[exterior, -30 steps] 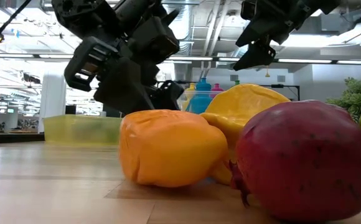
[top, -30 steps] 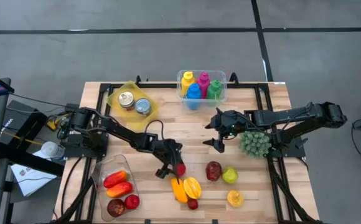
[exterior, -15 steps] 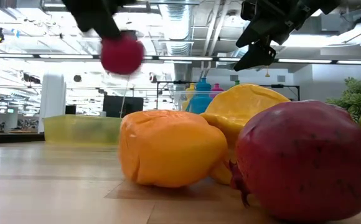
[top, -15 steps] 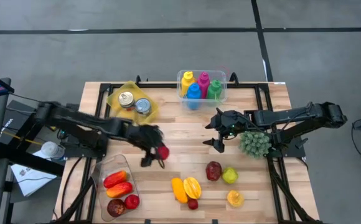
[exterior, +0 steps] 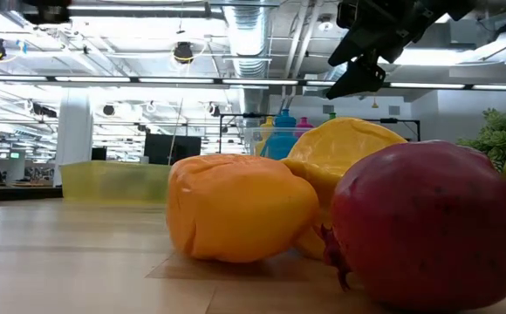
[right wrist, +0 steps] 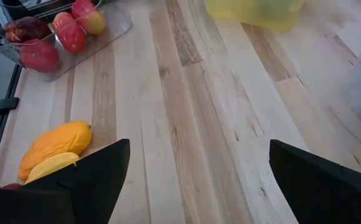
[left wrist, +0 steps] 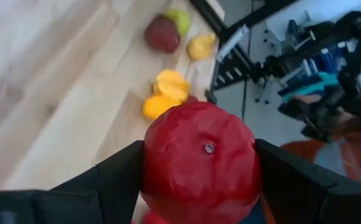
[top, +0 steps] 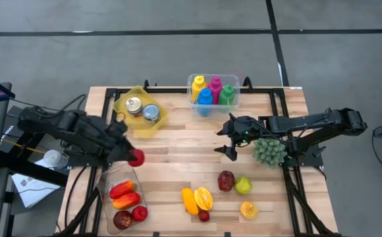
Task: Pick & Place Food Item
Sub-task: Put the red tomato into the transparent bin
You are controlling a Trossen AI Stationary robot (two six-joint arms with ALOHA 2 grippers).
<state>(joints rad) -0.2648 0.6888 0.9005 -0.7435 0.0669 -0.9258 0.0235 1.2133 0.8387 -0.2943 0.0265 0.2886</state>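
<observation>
Wooden slats form the table (top: 178, 141), which stands on a grey floor and carries every item in the scene. Left pincer (top: 130, 157) is positioned over the table's left side, just above the far end of the clear container (top: 136, 191), and is closed on the red apple (top: 136, 157); the left wrist view shows the red apple (left wrist: 200, 162) clamped between both dark fingers (left wrist: 106, 180), filling the centre of that view. The clear container holds red fruit, including two elongated red pieces and two rounder ones. Right pincer (top: 230, 141) hangs above the table right of centre, near the green leafy bunch (top: 269, 151), with its fingers spread wide and nothing between them; the right wrist view shows bare table between the two finger tips. On the near centre of the table lie an orange fruit (top: 189, 201) and a yellow-orange fruit (top: 203, 197), touching each other, with a small dark red fruit (top: 204, 215) just beside them. A dark red pomegranate (top: 226, 180) sits against a green fruit (top: 243, 185), and a yellow fruit (top: 248, 210) lies nearer the edge. At the far side stand a yellow tray (top: 138, 108) with two cans and a clear bin (top: 213, 92) of coloured bottles.
</observation>
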